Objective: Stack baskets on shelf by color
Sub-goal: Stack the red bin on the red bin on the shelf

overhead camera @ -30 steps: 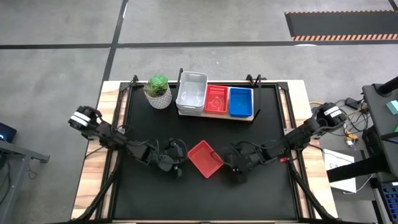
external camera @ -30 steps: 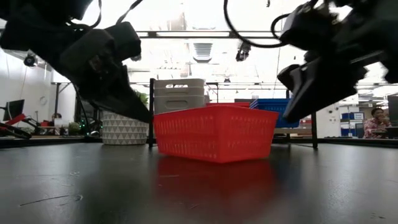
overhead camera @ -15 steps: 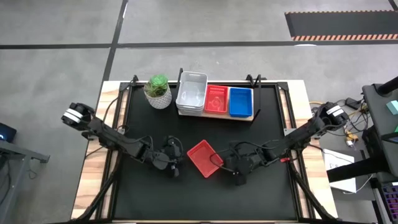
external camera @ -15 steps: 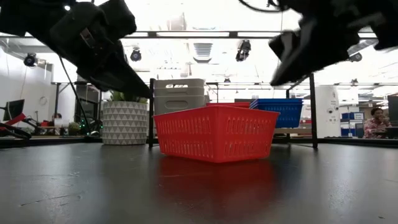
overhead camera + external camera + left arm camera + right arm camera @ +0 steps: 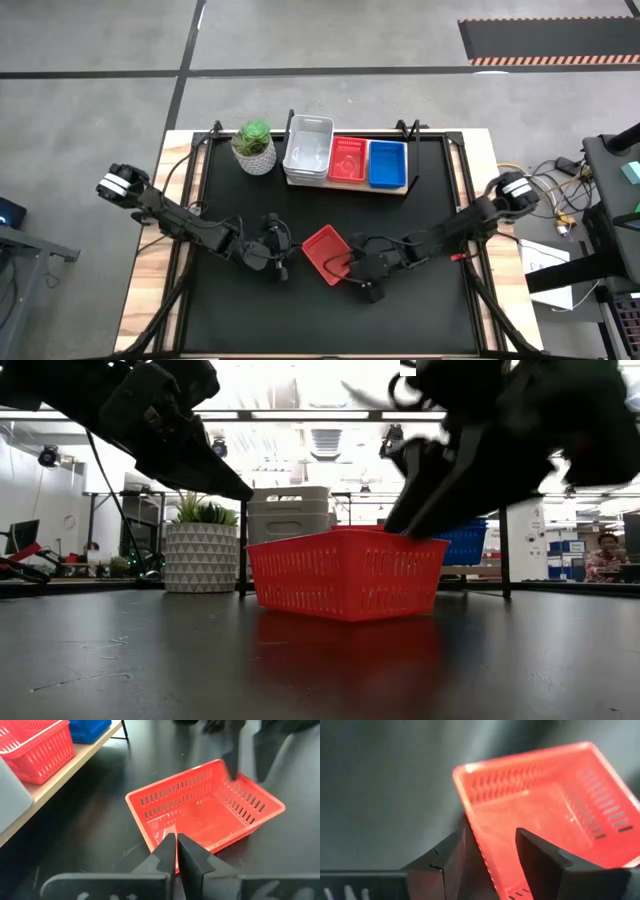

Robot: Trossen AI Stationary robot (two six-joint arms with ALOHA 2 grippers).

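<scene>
Straddling the near wall of the loose red basket (image 5: pixel 325 254), the right gripper (image 5: pixel 348 266) stands open, one finger inside and one outside, not clamped. This basket sits on the black tabletop (image 5: pixel 430 200), well in front of the shelf (image 5: pixel 397 188), which carries the white-grey, red and blue stacks. The left gripper (image 5: pixel 279 262), fingers pressed together and empty, hovers just beside the basket's other side.

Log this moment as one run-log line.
right gripper: open, straddling wall of loose red basket on table | left gripper: shut, hovering beside it | shelf: white, red, blue baskets
</scene>
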